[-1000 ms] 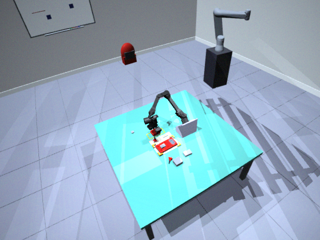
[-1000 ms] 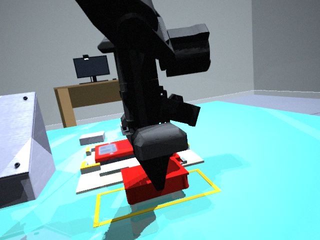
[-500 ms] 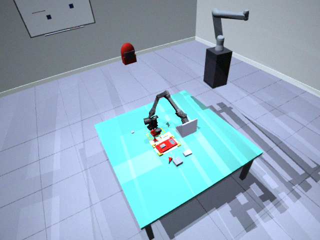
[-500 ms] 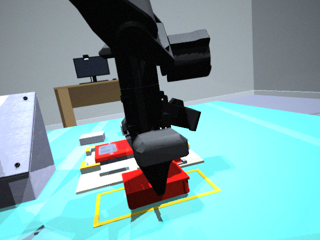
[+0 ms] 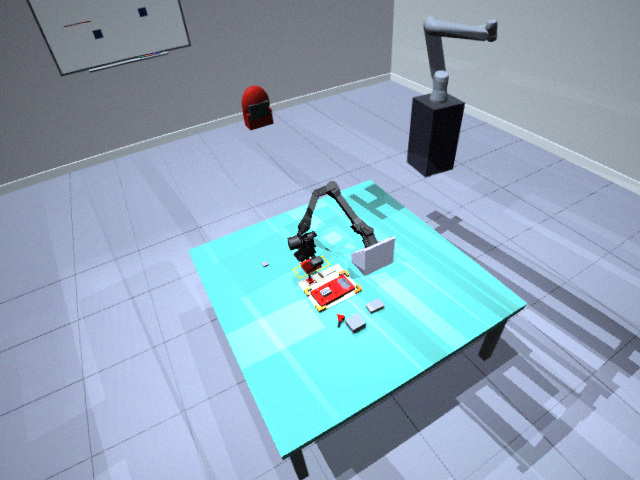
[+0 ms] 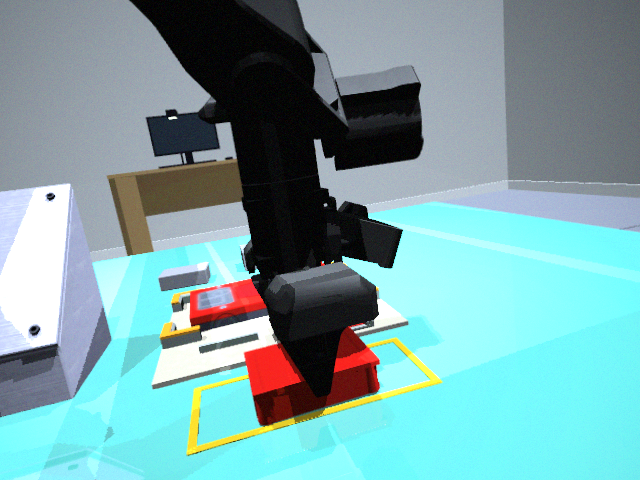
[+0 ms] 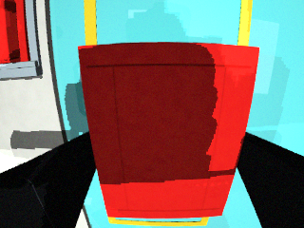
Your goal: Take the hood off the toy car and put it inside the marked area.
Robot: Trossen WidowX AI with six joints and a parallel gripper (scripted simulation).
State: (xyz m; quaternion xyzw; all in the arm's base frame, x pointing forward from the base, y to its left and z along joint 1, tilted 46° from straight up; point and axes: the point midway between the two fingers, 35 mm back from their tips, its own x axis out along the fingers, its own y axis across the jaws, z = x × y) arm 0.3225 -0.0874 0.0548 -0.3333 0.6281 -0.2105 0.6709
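At the far left of the exterior view a grey metal box (image 6: 36, 289) stands on the turquoise bench (image 6: 516, 335). Right of it lies a white base board (image 6: 180, 364) carrying the red toy car (image 6: 217, 304), with a small grey block (image 6: 183, 276) beyond. Nearer, a yellow marked area (image 6: 416, 364) frames the red hood (image 6: 273, 377), which sits low over the outline, its near edge at the yellow line. The black tool (image 6: 320, 384) is clamped on the hood from above.
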